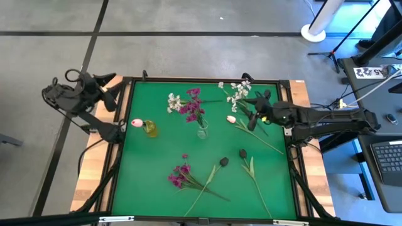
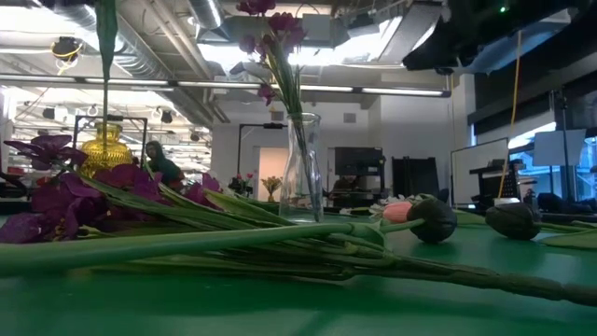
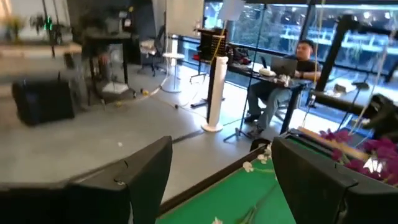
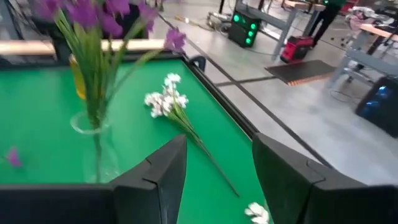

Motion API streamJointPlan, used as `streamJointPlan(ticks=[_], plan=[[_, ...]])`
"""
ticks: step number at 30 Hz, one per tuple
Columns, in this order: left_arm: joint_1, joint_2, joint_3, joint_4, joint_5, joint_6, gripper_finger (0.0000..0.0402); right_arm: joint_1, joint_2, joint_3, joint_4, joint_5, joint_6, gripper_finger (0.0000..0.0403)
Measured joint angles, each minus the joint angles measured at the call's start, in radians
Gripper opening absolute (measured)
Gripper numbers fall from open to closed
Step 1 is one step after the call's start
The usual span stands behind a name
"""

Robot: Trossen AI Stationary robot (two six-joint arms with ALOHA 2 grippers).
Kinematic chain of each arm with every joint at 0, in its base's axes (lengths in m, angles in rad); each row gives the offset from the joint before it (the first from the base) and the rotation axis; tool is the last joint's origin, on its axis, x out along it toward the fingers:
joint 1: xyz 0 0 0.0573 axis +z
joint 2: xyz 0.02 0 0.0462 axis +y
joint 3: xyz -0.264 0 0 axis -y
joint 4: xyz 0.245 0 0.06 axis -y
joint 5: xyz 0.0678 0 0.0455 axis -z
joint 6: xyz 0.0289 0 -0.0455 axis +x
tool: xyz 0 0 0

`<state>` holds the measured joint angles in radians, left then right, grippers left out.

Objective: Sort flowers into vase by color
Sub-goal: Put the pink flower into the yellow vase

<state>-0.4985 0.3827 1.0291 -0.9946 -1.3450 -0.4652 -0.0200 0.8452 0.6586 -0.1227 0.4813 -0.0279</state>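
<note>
The right gripper (image 1: pixel 254 108) hovers with fingers apart and empty over the white flowers (image 1: pixel 239 93), near the clear vase (image 1: pixel 201 130) holding magenta ones. The left gripper (image 3: pixel 217 180) moves open off the counter (image 1: pixel 151 182). Risk: a sweep could tip this light vase.

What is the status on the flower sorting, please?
Left gripper moving off the mat, fingers open, empty. Right gripper over the white flowers, open. Purple flowers in clear vase. Nothing in the way.
</note>
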Motion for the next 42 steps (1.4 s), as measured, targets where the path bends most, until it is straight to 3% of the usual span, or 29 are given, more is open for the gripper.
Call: streamJointPlan(ticks=[5,13,18,24,26,28,33,36,42], plan=[[-0.007,-0.133,-0.114,-0.008,-0.057,-0.108,0.027,-0.028,0.041,0.0,0.009,0.004,-0.006,0.0182],[-0.081,-0.271,-0.302,0.0,-0.103,-0.215,0.027,-0.145,0.077,0.0,0.022,-0.119,-0.003,0.0182],[-0.148,-0.297,-0.341,0.056,-0.137,-0.241,0.027,-0.192,0.077,0.0,0.025,-0.218,-0.003,0.0182],[-0.216,-0.297,-0.338,0.095,-0.16,-0.202,0.027,-0.197,0.077,0.0,0.022,-0.232,-0.003,0.0182],[-0.231,-0.297,-0.323,0.184,-0.152,-0.115,0.027,-0.197,0.077,0.0,0.017,-0.24,-0.003,0.0182],[-0.241,-0.297,-0.316,0.352,-0.1,0.064,0.027,-0.197,0.077,0.0,0.01,-0.248,-0.003,0.0182],[-0.246,-0.265,-0.311,0.9,0.228,0.598,0.027,-0.197,0.077,0.0,0.008,-0.251,0.006,0.0182],[-0.246,-0.164,-0.312,1.003,0.254,0.761,0.0262,-0.197,0.077,0.0,0.007,-0.265,0.03,0.0182],[-0.247,0.14,-0.286,1.16,0.292,0.932,0.0239,-0.196,0.077,0.0,0.006,-0.267,0.061,0.0182]])
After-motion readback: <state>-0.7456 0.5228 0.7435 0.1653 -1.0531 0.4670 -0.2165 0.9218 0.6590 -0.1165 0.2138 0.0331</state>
